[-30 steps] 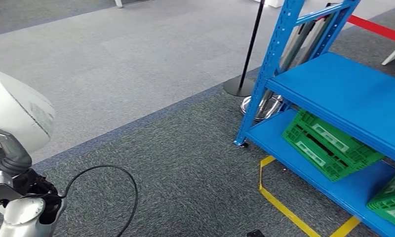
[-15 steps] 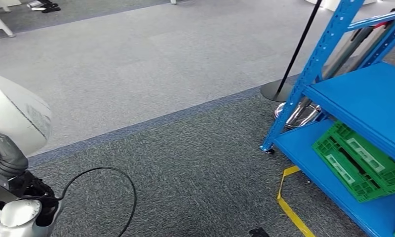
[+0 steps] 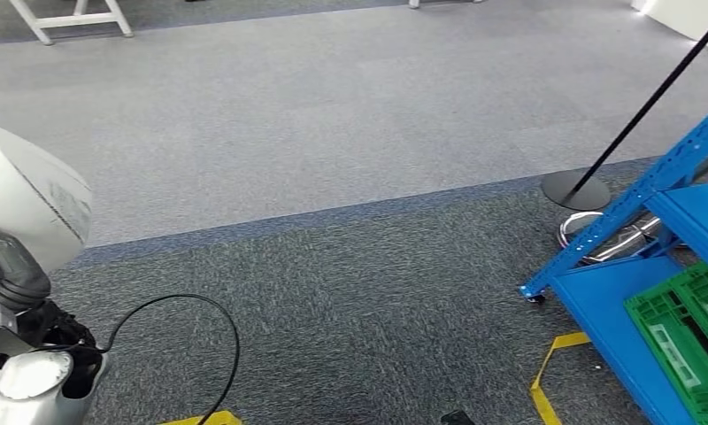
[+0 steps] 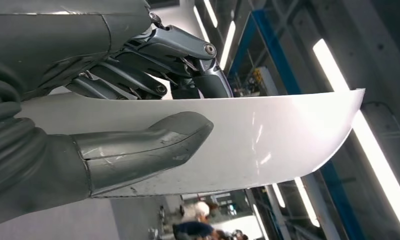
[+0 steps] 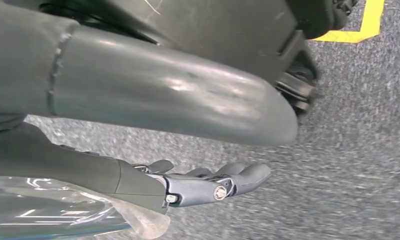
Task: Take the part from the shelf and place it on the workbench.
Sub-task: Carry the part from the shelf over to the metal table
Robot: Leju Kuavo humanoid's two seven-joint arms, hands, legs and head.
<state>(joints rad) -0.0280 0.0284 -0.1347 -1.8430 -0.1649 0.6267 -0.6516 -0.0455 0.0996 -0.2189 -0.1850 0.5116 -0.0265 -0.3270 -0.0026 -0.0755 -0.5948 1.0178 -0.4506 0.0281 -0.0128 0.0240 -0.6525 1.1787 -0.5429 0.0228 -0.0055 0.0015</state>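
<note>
the head view looks down from high on the body over grey carpet (image 3: 350, 292) toward the blue shelf (image 3: 638, 199) at its right, the left wrist view peers close past the left hand (image 4: 138, 105) up at ceiling lights, and the right wrist view faces that same carpet (image 5: 358, 150) from low down.

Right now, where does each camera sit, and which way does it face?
Head view: high on the body, facing down at carpet and blue shelf; left arm shows.
Left wrist view: behind the left hand, tilted toward ceiling lights, on the white part.
Right wrist view: behind the right hand, facing carpet.
Head and left wrist views share the white part.
</note>
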